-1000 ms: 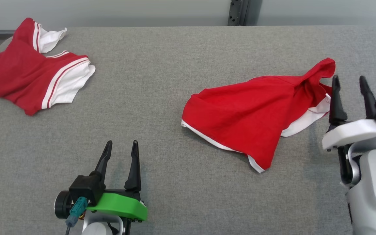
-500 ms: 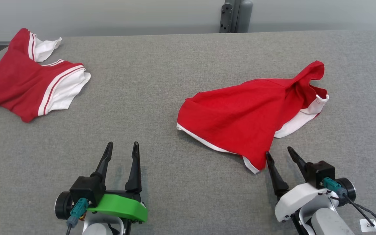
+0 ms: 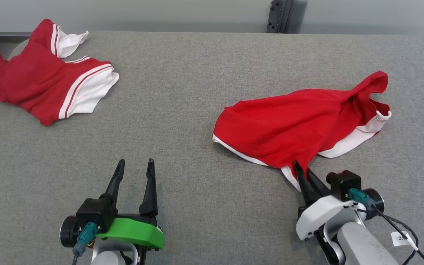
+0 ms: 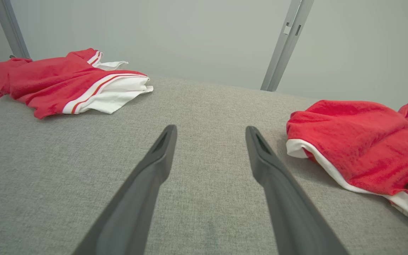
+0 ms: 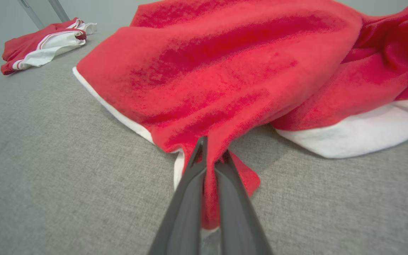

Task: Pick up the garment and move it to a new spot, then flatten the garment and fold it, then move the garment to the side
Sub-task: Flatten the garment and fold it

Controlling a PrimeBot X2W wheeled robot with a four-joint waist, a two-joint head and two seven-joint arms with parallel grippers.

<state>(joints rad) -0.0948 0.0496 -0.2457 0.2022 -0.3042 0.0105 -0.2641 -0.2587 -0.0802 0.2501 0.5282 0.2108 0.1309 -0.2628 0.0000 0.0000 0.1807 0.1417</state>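
Observation:
The garment [image 3: 293, 125] is a rumpled red piece with white trim, lying on the right half of the grey table [image 3: 182, 110]. My right gripper [image 3: 301, 170] is shut on its near corner, and red cloth shows pinched between the two fingers in the right wrist view, where the garment [image 5: 225, 71] spreads away from the gripper [image 5: 211, 150]. My left gripper [image 3: 134, 163] stands open at the lower left with nothing between its fingers, well left of the garment [image 4: 360, 141]. The left wrist view shows that gripper [image 4: 209, 131] open over bare cloth surface.
A second red garment with white stripes [image 3: 46, 84] lies at the table's far left corner, also seen as a striped garment [image 4: 66, 81] from the left wrist. A grey post [image 3: 280, 16] stands behind the table's far edge.
My right gripper has come from beside the garment's far right end down to its near corner and shut on it. The head camera shifted slightly. My left gripper stayed put.

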